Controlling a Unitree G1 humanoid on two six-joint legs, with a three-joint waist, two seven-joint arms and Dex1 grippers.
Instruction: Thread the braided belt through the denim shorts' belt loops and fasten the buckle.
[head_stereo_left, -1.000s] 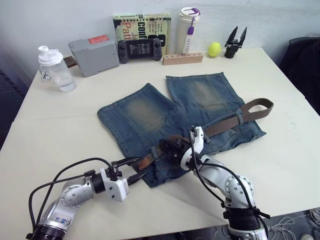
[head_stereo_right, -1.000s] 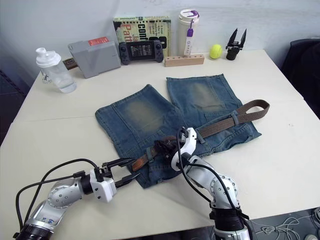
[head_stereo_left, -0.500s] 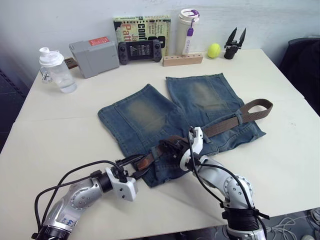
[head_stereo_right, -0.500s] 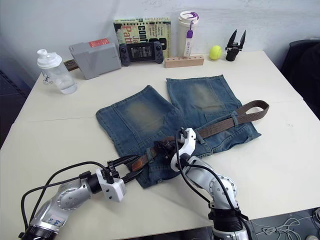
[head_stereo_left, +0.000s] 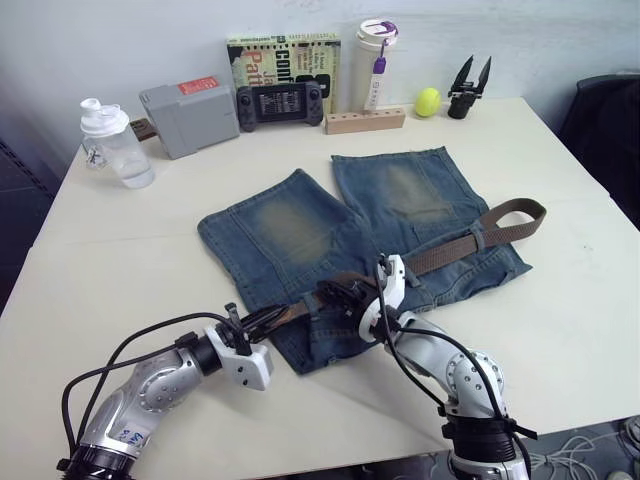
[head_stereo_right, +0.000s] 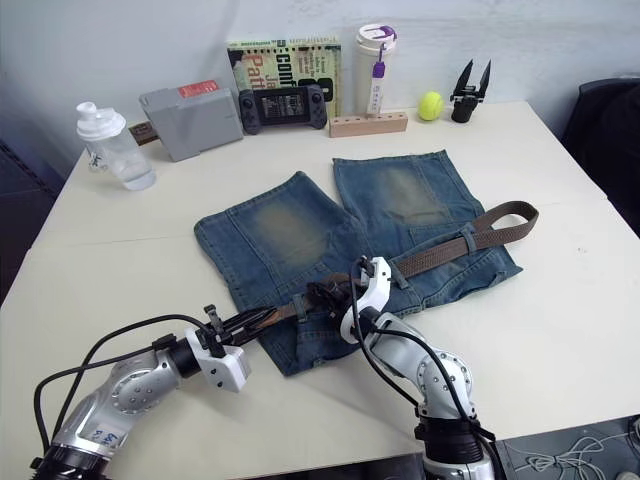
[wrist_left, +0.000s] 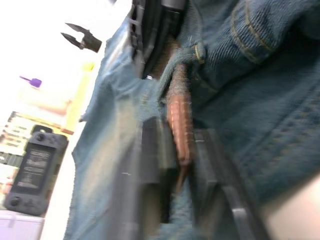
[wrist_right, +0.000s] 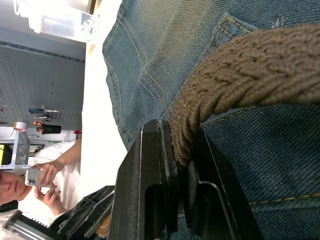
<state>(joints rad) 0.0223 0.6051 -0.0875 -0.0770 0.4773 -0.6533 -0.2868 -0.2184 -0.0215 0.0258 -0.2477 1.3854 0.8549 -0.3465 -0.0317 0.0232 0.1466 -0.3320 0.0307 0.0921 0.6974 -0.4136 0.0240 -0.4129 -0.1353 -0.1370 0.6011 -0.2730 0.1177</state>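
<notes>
the long brown woven belt (head_stereo_left: 440, 252) lies across the waist of the blue jean shorts (head_stereo_left: 300, 235). the left gripper (wrist_left: 177, 165) seems to pinch its end; the right gripper (wrist_right: 180, 155) pinches its middle.

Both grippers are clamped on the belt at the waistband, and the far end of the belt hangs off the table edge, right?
Not quite. Both grippers, left and right, do clamp the belt, but its far end lies on the shorts and table, as the left eye view shows.

worktop (head_stereo_left: 120, 250) far edge | shaker bottle (head_stereo_left: 116, 146) | grey box (head_stereo_left: 189, 113) | game console (head_stereo_left: 279, 101) | book (head_stereo_left: 284, 50) | tumbler (head_stereo_left: 375, 62) | yellow ball (head_stereo_left: 428, 100)
</notes>
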